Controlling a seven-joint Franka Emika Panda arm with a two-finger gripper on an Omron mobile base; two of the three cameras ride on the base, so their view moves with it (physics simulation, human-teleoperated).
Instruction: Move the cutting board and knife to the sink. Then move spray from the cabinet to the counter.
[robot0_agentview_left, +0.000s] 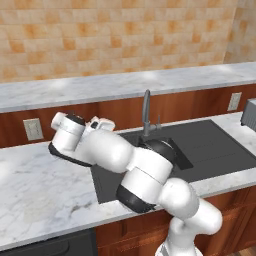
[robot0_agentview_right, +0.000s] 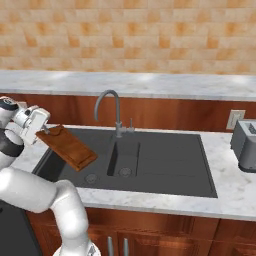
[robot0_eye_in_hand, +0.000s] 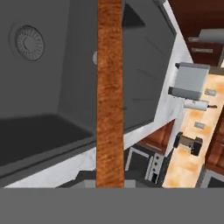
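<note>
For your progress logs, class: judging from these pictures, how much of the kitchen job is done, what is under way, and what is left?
Done: nothing is delivered yet. In hand: the gripper has its jaws shut on the cutting board, holding it tilted in the air over the left end of the sink, not yet set down. Left: lowering the board in, then the knife and the spray, neither visible here.

Place: a home kitchen.
Worktop: white marble counter (robot0_agentview_right: 150, 197) over reddish-brown base cabinets.
Sink: dark basin (robot0_agentview_right: 165, 165) with a grey gooseneck faucet (robot0_agentview_right: 116, 107).
Wall: orange-tan tiled backsplash (robot0_agentview_right: 130, 35).
Appliance: grey toaster (robot0_agentview_right: 245, 145) beside a wall socket (robot0_agentview_right: 234, 119).
</note>
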